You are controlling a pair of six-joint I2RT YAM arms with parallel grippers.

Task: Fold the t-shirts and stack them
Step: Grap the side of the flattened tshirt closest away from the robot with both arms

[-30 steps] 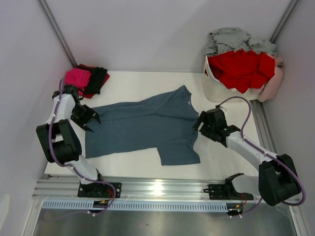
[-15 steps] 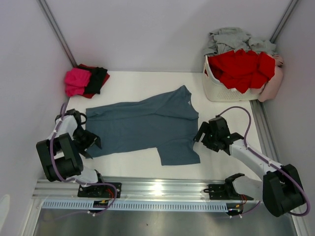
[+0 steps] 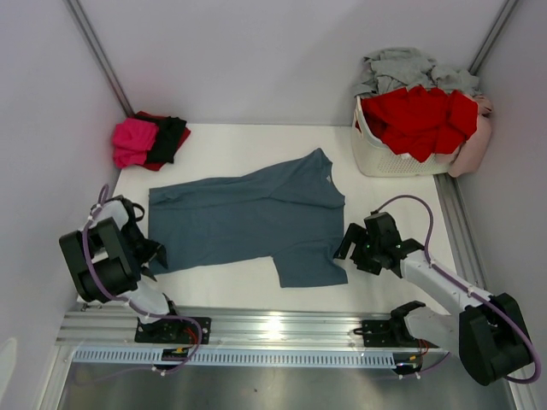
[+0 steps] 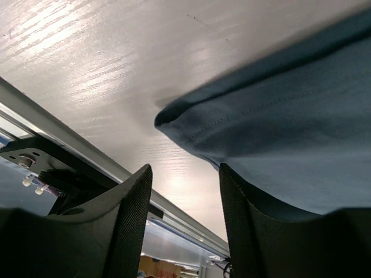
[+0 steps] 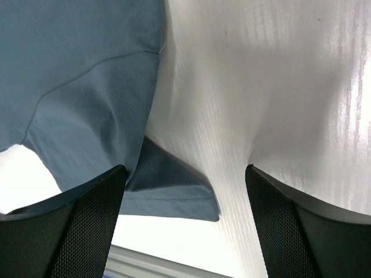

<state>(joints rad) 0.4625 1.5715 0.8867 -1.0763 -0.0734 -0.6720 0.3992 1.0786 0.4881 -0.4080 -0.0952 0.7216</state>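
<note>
A slate blue-grey t-shirt (image 3: 248, 222) lies spread flat in the middle of the white table (image 3: 256, 145), neck toward the back right. My left gripper (image 3: 155, 254) sits low at the shirt's near left hem corner. In the left wrist view that corner (image 4: 171, 119) lies just ahead of my left gripper (image 4: 184, 174), whose jaws stand apart with only table between them. My right gripper (image 3: 345, 248) is at the near right sleeve. Its wrist view shows the sleeve corner (image 5: 174, 194) between the wide open jaws of my right gripper (image 5: 184, 171), untouched.
A stack of magenta-pink, black and red shirts (image 3: 149, 141) sits at the back left corner. A white lattice basket (image 3: 380, 158) at the back right holds a red shirt (image 3: 419, 120) and pale grey cloth (image 3: 410, 68). A metal rail (image 3: 273, 325) runs along the near edge.
My left gripper has slid from the shirt's left edge toward the near left corner. My right gripper has moved nearer along the shirt's right side to the sleeve.
</note>
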